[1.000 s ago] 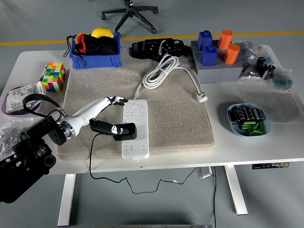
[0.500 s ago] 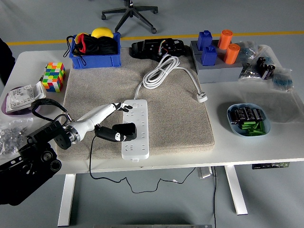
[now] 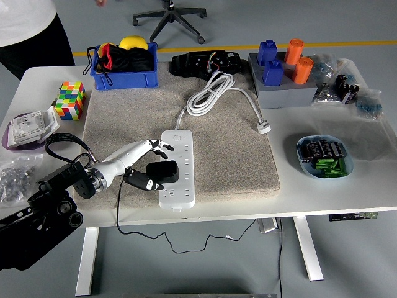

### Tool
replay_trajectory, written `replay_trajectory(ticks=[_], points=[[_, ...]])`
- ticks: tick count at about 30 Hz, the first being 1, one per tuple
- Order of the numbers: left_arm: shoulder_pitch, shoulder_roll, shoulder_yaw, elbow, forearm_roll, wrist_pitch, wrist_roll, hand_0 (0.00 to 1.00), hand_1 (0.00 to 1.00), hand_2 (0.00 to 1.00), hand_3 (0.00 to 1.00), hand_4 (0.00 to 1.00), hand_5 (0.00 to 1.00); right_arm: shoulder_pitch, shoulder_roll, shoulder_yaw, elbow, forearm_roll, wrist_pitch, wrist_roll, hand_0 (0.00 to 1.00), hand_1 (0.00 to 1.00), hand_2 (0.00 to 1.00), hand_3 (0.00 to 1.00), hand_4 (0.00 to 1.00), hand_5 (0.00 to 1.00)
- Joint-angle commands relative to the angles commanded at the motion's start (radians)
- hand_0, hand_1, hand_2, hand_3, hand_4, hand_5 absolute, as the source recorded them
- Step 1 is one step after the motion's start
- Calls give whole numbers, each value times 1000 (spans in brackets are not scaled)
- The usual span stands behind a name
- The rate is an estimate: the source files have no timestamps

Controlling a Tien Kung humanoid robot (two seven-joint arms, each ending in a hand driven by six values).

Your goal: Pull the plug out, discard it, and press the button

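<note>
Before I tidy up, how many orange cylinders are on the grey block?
2: one orange cylinder toward the back of the grey block, the other just right and nearer. None seems hidden.

Black arm, white-shelled left hand (image 3: pixel 146 162)

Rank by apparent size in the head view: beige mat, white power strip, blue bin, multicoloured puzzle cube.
1. Beige mat
2. White power strip
3. Blue bin, though farther from the camera
4. Multicoloured puzzle cube

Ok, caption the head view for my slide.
Left hand closes around the black plug seated in the power strip on the mat.
</note>
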Motion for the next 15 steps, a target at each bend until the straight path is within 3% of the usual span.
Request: replay_trajectory(ticks=[5, 6, 11, 12, 15], points=[[-1, 0, 5, 4, -12, 5, -3, 759, 664, 609, 729, 971, 2, 0, 0, 0, 0, 0, 0, 0, 740, 660, 645, 614, 657, 478], [-2, 0, 6, 5, -15, 6, -3, 492, 489, 493, 622, 912, 2, -1, 0, 1, 0, -1, 0, 0, 740, 660, 645, 614, 657, 479], [-4, -1, 9, 7, -21, 16, -4, 492, 489, 493, 622, 912, 2, 0, 0, -1, 0, 0, 1, 0, 740, 660, 645, 614, 657, 479], [-4, -1, 11, 8, -24, 20, -5, 364, 376, 427, 582, 811, 2, 0, 0, -2, 0, 0, 1, 0, 740, 660, 645, 614, 657, 479], [-4, -1, 13, 9, -30, 30, -10, 364, 376, 427, 582, 811, 2, 0, 0, -4, 0, 1, 2, 0, 740, 660, 645, 614, 657, 479]])
